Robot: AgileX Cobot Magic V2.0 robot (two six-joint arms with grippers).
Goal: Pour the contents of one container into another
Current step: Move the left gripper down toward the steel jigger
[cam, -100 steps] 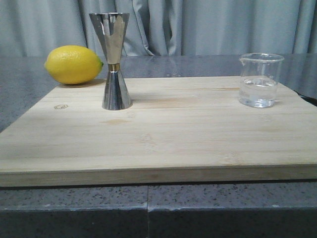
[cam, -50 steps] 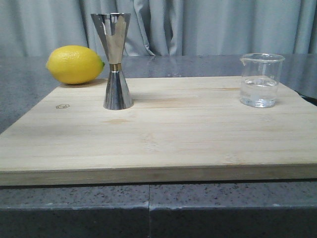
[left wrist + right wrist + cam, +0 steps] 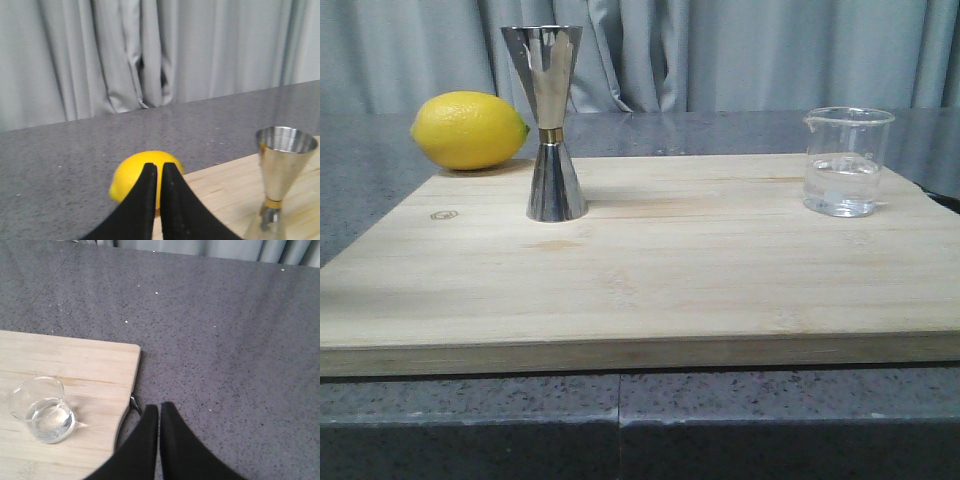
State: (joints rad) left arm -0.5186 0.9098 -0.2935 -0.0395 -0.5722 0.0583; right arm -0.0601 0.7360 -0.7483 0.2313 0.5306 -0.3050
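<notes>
Neither arm shows in the front view. In the left wrist view, the left gripper (image 3: pixel 159 167) rises from the bottom edge, just left of the frame's centre: two black fingers (image 3: pixel 142 200) pressed nearly together, only a thin slit between them, tips pointing up and holding nothing. In the right wrist view, the right gripper (image 3: pixel 159 409) stands at the bottom centre of the frame in the same pose, its two black fingers (image 3: pixel 176 445) drawn together with a narrow gap and nothing between them.
</notes>
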